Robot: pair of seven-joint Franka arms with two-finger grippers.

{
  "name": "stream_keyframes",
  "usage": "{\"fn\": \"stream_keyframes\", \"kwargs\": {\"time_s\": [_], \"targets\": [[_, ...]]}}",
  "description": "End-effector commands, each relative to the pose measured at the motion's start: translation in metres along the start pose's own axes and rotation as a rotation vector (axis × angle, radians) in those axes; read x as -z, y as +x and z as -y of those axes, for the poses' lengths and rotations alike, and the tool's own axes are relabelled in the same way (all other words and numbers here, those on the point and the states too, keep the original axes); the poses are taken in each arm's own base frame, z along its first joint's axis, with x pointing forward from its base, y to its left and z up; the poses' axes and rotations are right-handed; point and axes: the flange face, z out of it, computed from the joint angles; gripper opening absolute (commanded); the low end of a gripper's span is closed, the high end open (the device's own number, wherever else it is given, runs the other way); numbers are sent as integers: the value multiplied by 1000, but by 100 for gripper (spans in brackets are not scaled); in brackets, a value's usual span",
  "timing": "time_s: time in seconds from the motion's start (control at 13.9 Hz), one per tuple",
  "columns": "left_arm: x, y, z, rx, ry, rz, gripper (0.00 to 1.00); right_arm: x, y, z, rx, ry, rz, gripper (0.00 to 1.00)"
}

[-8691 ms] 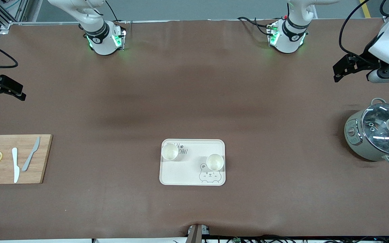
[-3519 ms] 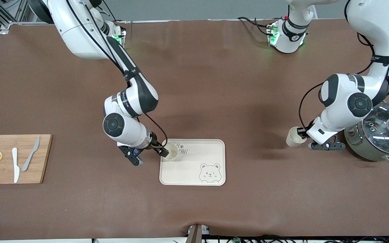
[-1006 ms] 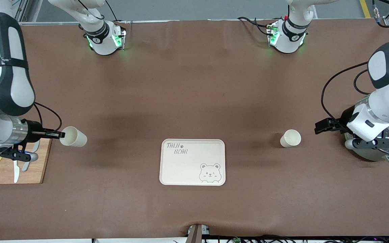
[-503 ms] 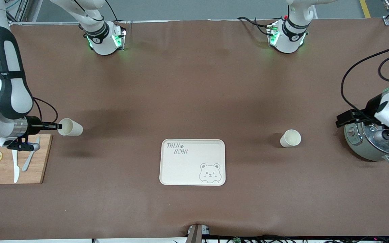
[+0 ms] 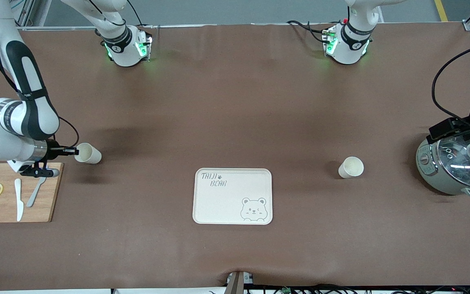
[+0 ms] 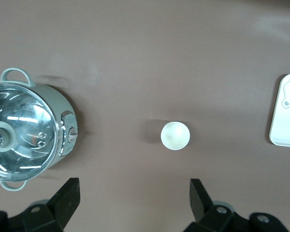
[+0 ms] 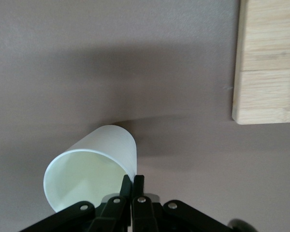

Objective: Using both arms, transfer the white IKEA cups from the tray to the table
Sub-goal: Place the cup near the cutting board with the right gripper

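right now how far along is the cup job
Done: the tray is bare, and one cup stands on the table, with the open left tool away from it. In hand: the right tool pinches the second cup. Left: release it.

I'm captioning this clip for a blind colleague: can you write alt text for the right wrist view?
The right gripper pinches the rim of a white cup with its fingers shut on the wall, the cup tilted over the brown table. A corner of a bamboo cutting board lies on the table nearby.
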Motion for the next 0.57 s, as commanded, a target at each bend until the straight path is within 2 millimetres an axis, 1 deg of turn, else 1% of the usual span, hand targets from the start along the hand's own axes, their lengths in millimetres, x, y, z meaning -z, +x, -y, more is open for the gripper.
{"fn": "stream_keyframes", "kwargs": {"time_s": [0.0, 0.07, 0.14, 0.22, 0.36, 0.43, 0.5], "targets": [[13, -7, 6, -6, 21, -7, 100, 5, -6, 1, 22, -13, -9, 18], [13, -7, 6, -6, 21, -7, 100, 4, -5, 2, 23, -13, -9, 36], [11, -6, 4, -9, 21, -4, 100, 6, -4, 2, 23, -14, -16, 82], [11, -7, 1, -13, 20, -4, 100, 9, -2, 2, 21, -14, -24, 100], [13, -8, -1, -7, 20, -7, 100, 26, 4, 4, 23, -12, -28, 100], [16, -12, 0, 0, 23, -4, 100, 37, 4, 6, 29, -6, -1, 100], [19, -12, 2, -3, 23, -10, 100, 53, 8, 11, 38, -5, 11, 100]]}}
